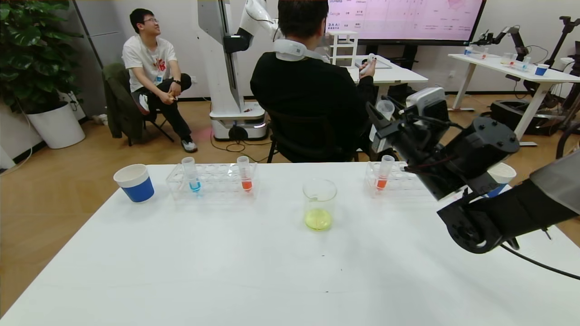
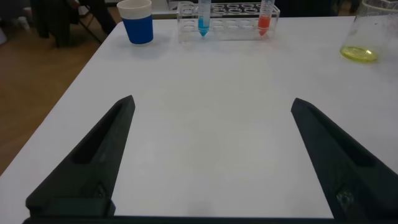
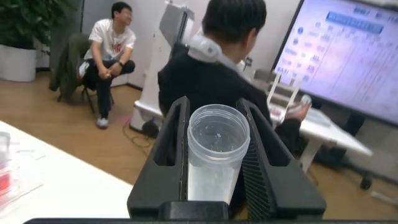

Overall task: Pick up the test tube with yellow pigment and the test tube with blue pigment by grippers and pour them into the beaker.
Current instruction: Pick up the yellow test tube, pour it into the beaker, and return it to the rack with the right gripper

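Note:
My right gripper (image 1: 379,114) is raised above the table's far right and is shut on a clear test tube (image 1: 386,108). In the right wrist view the tube (image 3: 217,146) stands mouth-up between the fingers (image 3: 171,134) and looks empty. No yellow-tinted tube is in view. Yellow-green liquid lies in the bottom of the beaker (image 1: 319,203), which stands mid-table and also shows in the left wrist view (image 2: 362,34). The test tube with blue pigment (image 1: 192,174) stands upright in the left rack (image 1: 213,183), also visible in the left wrist view (image 2: 203,18). My left gripper (image 2: 212,102) is open and empty, low over the near table.
An orange-red tube (image 1: 245,174) stands in the left rack and another (image 1: 384,173) in the right rack (image 1: 401,181) under my right arm. A blue-and-white cup (image 1: 134,182) is far left and another (image 1: 500,175) far right. People sit beyond the table.

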`<state>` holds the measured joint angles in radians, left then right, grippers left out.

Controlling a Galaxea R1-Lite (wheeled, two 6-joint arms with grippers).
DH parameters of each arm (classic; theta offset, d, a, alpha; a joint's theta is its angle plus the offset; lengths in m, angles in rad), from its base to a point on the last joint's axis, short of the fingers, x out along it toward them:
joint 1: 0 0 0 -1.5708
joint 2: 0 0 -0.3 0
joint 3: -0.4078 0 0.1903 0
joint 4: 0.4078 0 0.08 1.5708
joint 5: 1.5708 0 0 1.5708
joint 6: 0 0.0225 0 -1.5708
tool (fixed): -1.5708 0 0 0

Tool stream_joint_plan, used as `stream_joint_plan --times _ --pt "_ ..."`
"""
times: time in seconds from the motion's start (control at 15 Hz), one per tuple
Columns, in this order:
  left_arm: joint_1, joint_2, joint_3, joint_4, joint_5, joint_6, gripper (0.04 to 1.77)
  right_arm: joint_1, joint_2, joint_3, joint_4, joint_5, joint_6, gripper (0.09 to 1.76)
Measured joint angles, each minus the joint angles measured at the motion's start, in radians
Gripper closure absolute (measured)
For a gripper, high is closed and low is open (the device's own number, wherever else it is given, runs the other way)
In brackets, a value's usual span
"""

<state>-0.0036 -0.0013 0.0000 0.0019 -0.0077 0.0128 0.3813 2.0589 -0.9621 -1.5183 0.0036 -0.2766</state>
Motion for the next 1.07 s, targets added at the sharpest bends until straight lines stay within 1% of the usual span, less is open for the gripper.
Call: stream_joint_plan --times 0.13,0.27,0.47,0.6,0.73,0.87,0.93,1.07 --pt "0.000 0.000 0.000 0.000 0.000 0.001 0.06 0.003 -0.064 0.109 0.065 -0.056 0.130 1.34" --pt "0.000 0.000 0.000 -0.001 0.000 0.000 0.06 0.000 -0.141 0.181 0.199 -0.105 0.209 1.34" --pt "0.000 0.000 0.000 0.000 0.000 0.001 0.06 -0.044 -0.229 0.220 0.343 -0.110 0.244 1.34" --pt "0.000 0.000 0.000 0.000 0.000 0.000 0.06 -0.092 -0.267 0.234 0.370 -0.072 0.246 1.34" --pt "0.000 0.000 0.000 0.000 0.000 0.001 0.06 -0.166 -0.285 0.243 0.369 -0.013 0.244 1.34" --pt "0.001 0.000 0.000 -0.001 0.000 0.001 0.06 -0.275 -0.292 0.243 0.370 0.050 0.244 1.34" --pt "0.000 0.000 0.000 0.000 0.000 0.001 0.06 -0.340 -0.291 0.240 0.371 0.088 0.245 1.34" --pt "0.000 0.000 0.000 0.000 0.000 0.001 0.06 -0.495 -0.272 0.211 0.370 0.197 0.244 1.34"
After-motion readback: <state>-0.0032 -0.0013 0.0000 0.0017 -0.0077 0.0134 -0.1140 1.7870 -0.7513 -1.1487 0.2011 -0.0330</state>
